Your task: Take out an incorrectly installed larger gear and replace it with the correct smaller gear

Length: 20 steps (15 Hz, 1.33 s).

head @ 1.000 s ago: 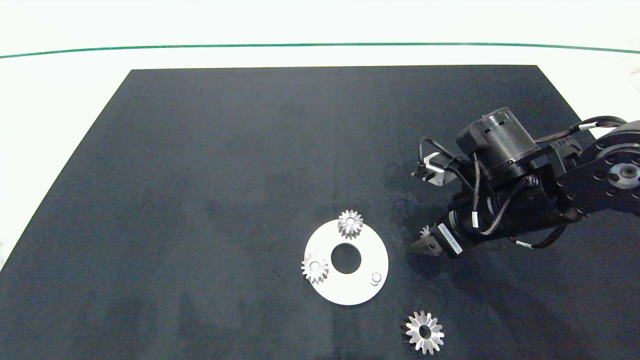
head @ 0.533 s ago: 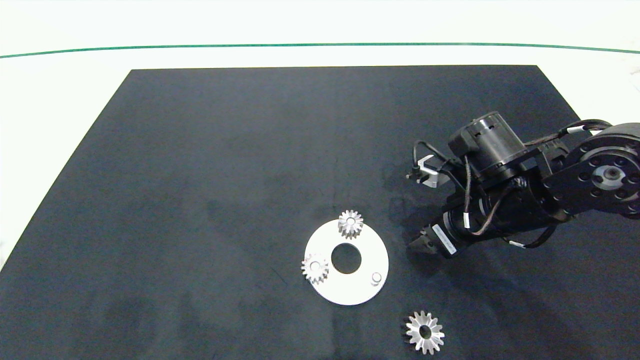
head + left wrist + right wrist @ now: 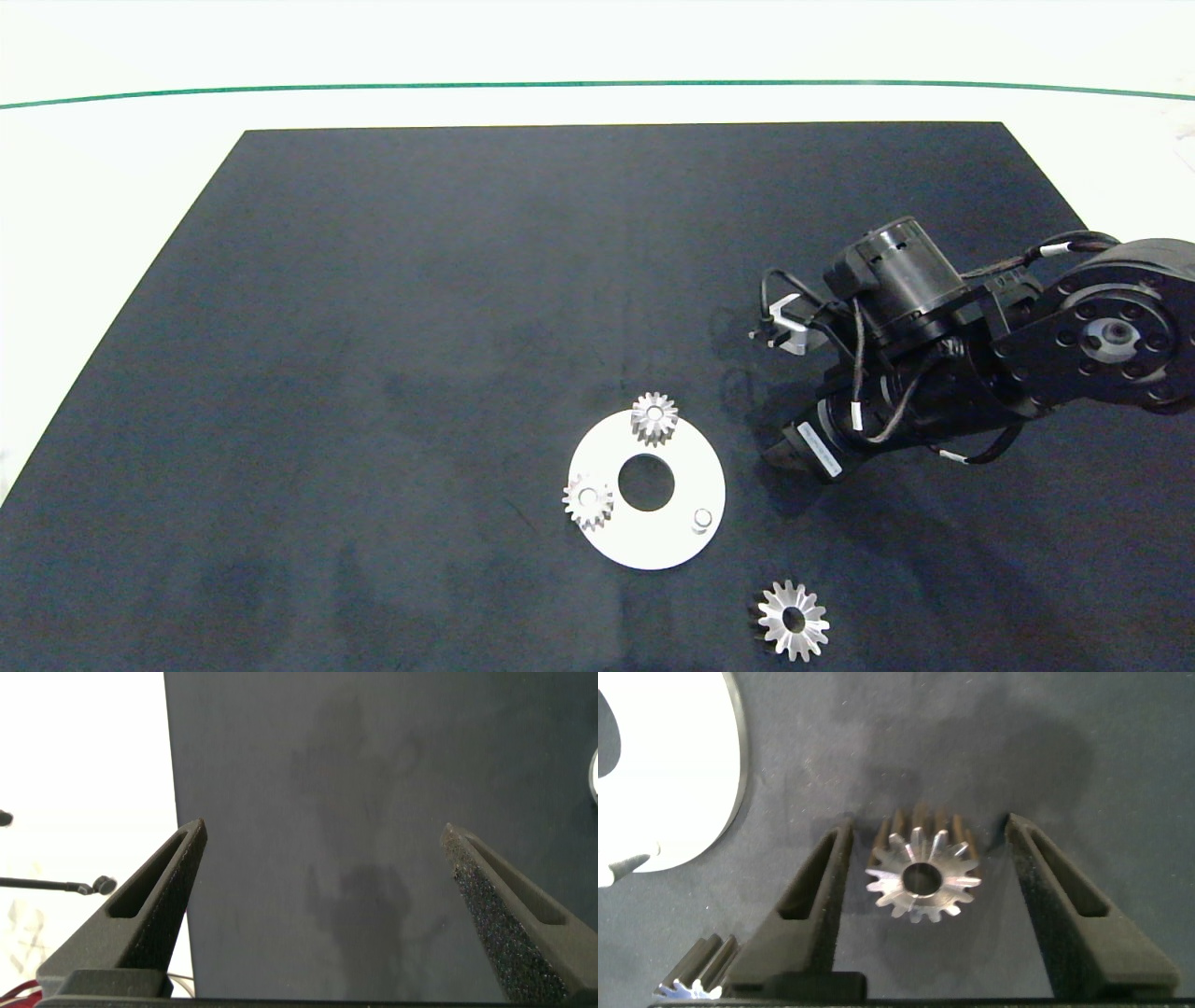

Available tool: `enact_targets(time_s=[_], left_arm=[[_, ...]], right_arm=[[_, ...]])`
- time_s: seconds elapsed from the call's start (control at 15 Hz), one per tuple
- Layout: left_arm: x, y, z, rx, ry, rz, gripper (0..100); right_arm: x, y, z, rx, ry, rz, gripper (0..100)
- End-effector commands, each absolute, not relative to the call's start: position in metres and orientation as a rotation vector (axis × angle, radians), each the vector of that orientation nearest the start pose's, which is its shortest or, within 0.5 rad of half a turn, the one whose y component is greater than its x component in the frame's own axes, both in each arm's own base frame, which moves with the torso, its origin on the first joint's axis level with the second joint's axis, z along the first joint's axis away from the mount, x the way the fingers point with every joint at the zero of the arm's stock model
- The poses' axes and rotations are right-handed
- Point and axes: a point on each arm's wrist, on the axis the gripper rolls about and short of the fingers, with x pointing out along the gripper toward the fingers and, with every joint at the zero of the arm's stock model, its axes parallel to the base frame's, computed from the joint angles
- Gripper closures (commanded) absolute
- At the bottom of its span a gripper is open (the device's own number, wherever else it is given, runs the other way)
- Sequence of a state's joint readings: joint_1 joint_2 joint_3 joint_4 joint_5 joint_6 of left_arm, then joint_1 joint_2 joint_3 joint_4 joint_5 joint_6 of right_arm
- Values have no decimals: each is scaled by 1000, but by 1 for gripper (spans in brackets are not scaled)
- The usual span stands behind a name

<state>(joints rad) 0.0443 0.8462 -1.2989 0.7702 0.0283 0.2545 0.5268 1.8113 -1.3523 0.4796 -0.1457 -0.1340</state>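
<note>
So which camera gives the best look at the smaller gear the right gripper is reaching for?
The right wrist view: the smaller gear lies on the mat between the open right gripper fingers. In the head view the arm hides it; the left wrist view misses it.

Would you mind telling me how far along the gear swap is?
Done: the larger gear lies on the mat, off the white disc, whose peg is bare. In hand: the right gripper, open, straddles the smaller gear beside the disc. Left: grasp it and seat it on the peg.
</note>
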Motion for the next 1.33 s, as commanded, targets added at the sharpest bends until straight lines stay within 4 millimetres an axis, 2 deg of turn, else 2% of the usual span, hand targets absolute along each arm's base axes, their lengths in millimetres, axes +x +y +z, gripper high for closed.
enact_targets(time_s=[0.07, 0.87, 1.0, 1.33], left_arm=[[23, 2, 337, 251, 330, 31, 0], [22, 2, 337, 251, 325, 33, 0], [21, 2, 337, 252, 321, 33, 0], [19, 1, 337, 252, 320, 31, 0]], right_arm=[[276, 162, 200, -449, 868, 419, 44], [271, 163, 195, -484, 885, 399, 68], [264, 163, 197, -491, 880, 407, 72], [246, 165, 218, -519, 794, 432, 75]])
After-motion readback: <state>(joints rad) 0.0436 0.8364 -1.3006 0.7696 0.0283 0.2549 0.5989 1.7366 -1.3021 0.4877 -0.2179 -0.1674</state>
